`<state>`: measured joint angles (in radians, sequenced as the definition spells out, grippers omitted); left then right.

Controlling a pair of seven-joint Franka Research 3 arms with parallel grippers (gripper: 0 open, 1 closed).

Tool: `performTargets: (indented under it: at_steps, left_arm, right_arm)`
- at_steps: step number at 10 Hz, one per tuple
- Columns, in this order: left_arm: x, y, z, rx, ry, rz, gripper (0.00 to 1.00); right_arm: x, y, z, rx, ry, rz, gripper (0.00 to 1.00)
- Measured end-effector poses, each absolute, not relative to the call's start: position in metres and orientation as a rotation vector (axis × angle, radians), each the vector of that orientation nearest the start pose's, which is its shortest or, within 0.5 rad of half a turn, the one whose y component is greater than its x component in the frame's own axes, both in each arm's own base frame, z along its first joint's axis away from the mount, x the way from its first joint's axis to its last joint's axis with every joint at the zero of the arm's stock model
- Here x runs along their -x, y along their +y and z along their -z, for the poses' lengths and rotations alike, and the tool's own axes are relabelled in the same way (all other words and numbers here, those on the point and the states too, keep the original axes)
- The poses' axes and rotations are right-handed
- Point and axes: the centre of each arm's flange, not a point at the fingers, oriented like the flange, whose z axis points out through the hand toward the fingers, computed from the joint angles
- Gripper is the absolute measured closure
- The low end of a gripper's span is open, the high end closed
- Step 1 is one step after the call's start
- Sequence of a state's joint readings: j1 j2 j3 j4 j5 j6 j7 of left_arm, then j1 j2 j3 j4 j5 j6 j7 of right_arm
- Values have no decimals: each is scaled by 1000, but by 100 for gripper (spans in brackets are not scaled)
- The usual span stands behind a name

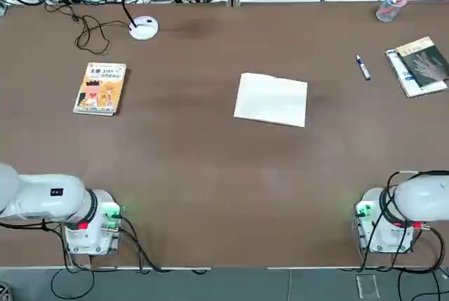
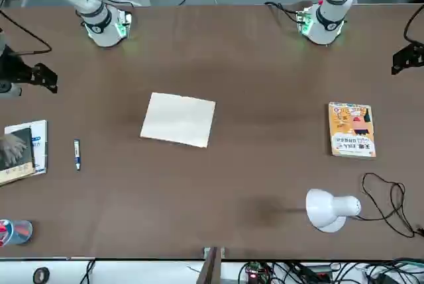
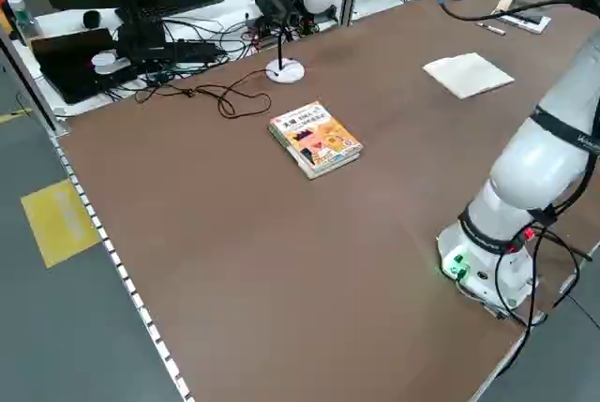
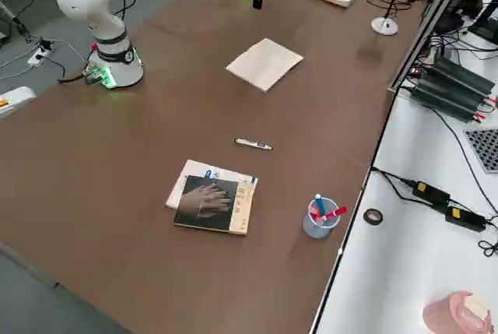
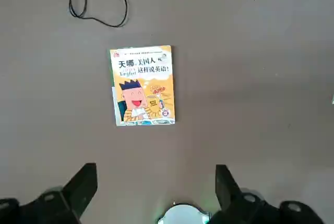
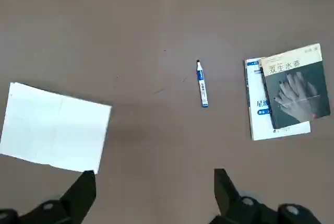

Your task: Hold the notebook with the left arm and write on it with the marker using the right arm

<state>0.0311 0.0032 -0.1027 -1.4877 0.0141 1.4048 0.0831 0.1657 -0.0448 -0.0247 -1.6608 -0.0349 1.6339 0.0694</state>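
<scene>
The notebook (image 1: 271,99) lies flat near the middle of the table (image 1: 210,175), and nothing is touching it. The marker (image 1: 363,67) lies by itself on the robot's right side, between the notebook and a dark book (image 1: 424,62) that rests on top of a white one. The left gripper (image 5: 155,192) hangs high over a yellow book (image 5: 142,85) with its fingers wide apart and empty, and the right gripper (image 6: 154,195) hangs high over the table, also wide apart and empty.

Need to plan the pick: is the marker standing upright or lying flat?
Lying flat: the marker rests lengthwise on the table.
</scene>
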Motion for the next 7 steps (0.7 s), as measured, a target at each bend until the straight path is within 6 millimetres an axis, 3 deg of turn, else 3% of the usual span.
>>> performTargets:
  at_steps: [5,7]
  left_arm:
    - [-537,-37,-647,3116,241,-135,0]
    - [-536,-47,-647,3115,271,-135,0]
  right_arm:
    - [-541,73,-612,3170,-117,33,0]
    - [-541,73,-612,3170,-117,34,0]
